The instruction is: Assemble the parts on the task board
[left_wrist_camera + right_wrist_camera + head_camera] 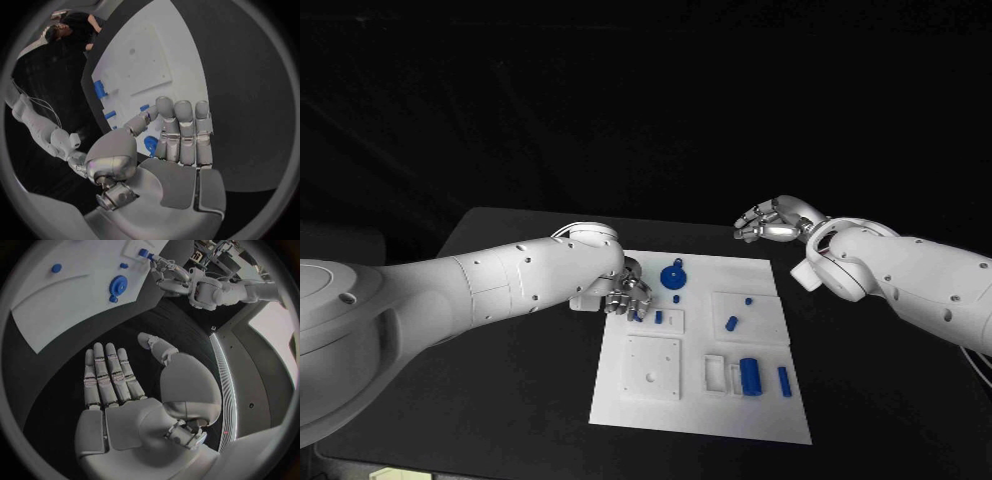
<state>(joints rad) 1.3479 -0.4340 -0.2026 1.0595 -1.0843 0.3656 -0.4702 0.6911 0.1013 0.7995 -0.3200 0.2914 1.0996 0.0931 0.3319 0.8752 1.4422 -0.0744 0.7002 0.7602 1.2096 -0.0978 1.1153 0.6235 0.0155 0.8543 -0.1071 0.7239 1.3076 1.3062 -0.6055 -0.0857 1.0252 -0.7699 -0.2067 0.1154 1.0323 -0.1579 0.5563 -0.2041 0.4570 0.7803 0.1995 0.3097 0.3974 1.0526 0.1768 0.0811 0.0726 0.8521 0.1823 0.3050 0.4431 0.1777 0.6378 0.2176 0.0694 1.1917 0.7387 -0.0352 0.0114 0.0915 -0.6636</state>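
- My left hand [620, 293] sits low over the left edge of the task board [672, 415], fingers pinching a small blue part [635, 315]. Thumb and fingertips close round it, so the grip looks set for seating it in a slot.
- Left wrist view: blue part [150, 145] tucked behind my fingers [184, 131], board just beyond.
- My right hand [777, 220] hovers off the board's far right corner, fingers flat and apart, holding nothing. Parked clear, I'd say, to leave the left room.
- Round blue part [674, 275] lies on the board near the left hand, two small ones too; the other blue pieces [750, 374] lie nearer me, right side.
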